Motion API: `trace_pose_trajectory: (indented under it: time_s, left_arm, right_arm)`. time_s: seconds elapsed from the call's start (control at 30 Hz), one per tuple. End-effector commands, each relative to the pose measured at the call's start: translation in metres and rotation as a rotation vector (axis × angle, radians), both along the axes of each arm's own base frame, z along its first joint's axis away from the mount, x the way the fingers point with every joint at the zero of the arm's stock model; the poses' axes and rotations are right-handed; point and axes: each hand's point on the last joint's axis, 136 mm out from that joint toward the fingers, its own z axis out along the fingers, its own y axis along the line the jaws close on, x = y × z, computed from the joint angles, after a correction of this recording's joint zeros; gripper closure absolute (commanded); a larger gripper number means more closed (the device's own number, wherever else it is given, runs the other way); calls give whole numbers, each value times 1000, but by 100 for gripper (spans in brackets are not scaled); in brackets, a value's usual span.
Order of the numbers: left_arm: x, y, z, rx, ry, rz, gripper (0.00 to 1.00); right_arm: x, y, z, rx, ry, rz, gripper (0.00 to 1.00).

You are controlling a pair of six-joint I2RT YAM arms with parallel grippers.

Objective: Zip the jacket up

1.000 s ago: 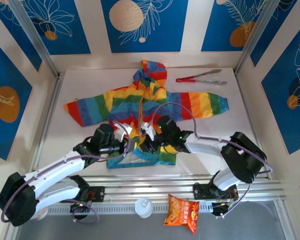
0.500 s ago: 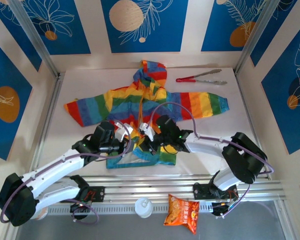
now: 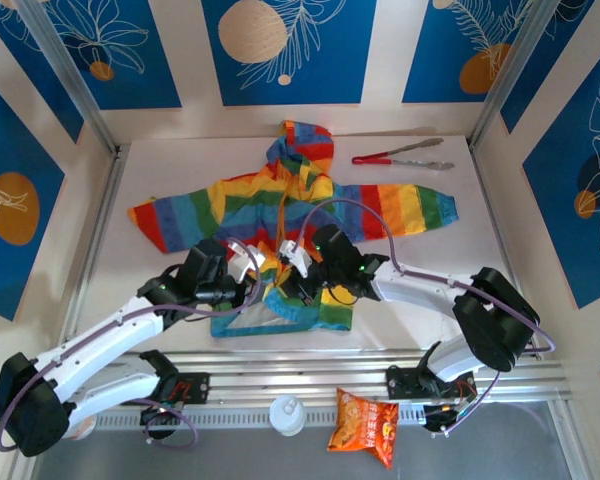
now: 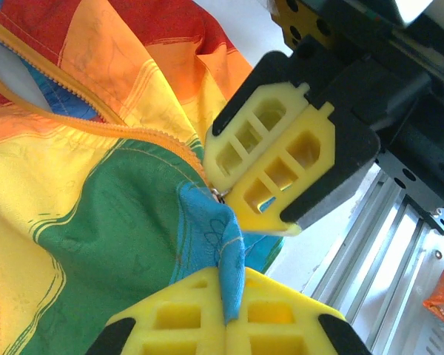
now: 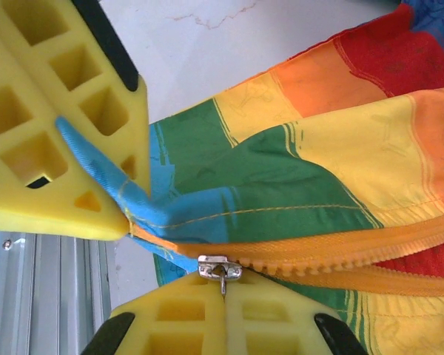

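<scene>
The rainbow-striped hooded jacket lies flat on the white table with its sleeves spread and its hem toward the arms. My left gripper is shut on the blue hem beside the zipper's lower end, the cloth pinched between its yellow fingertips. My right gripper is shut on the small metal zipper pull at the bottom of the orange zipper. The two grippers sit almost touching. Above the slider the zipper teeth part into an open V.
Red-handled tongs lie at the back right. An aluminium rail runs along the near table edge; an orange snack bag and a white round lid lie in front of it. Walls close in on three sides.
Both grippers have risen slightly with the hem and slider. The left grip is unchanged; the right gripper has just shut.
</scene>
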Motion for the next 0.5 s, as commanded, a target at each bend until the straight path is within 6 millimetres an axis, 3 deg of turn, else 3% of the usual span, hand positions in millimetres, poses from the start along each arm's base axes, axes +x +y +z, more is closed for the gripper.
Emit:
trace_pose_trajectory:
  time_s: [0.0,0.47]
  left_arm:
    - [-8,4,6,14,0,-22,100]
    - [-14,14,17,32,17,11,100]
  right_arm:
    - [13,-2,6,-2,8,-48,100]
    - [23,0,10,-5,15,-83,100]
